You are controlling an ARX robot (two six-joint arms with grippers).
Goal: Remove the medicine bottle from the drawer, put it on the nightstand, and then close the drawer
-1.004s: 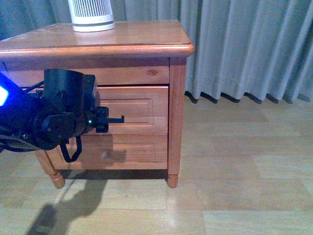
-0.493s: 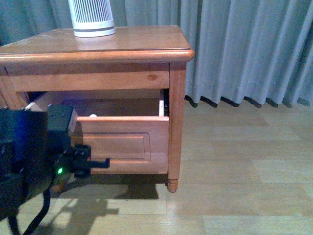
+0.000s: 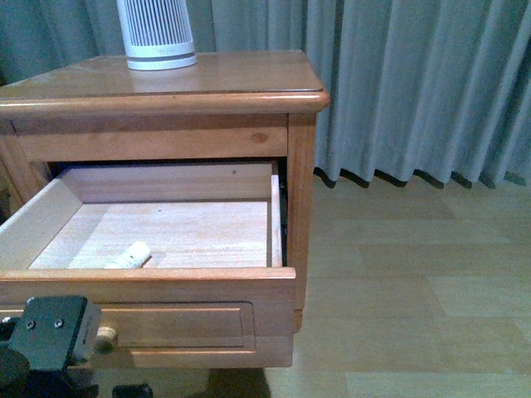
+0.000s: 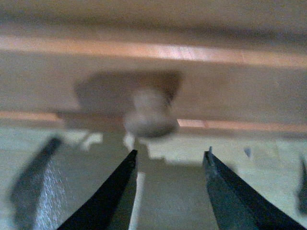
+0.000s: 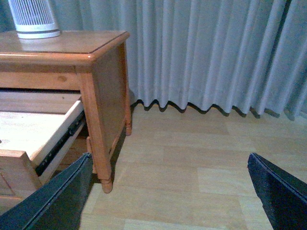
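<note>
**Drawer open, bottle exposed, both grippers empty**

The drawer (image 3: 174,283) stands pulled well out of the nightstand (image 3: 249,76), showing its pale floor. The medicine bottle (image 3: 129,254) lies on its side on that floor, in the front left part, close to the inside of the front panel and apart from the side walls. Nothing else is visible in the drawer.

The bottle appears small, rigid and probably light. Its smooth round body is likely to roll or slip under a glancing touch. The soundest hold is judged to be from above, with the fingers closing across the middle of the body, square to its long axis.

The left gripper (image 4: 170,158) is outside the drawer at the front panel. Its jaws are spread and hold nothing, and the round knob (image 4: 150,114) is just beyond the tips. The bottle therefore lies behind the panel, above that gripper, and slightly to its right.

The right gripper (image 5: 169,158) is also spread wide and empty. It hangs beside the nightstand's right flank, well apart from the bottle, which its wrist view does not show. A white ribbed device (image 3: 156,33) stands at the back of the top.
</note>
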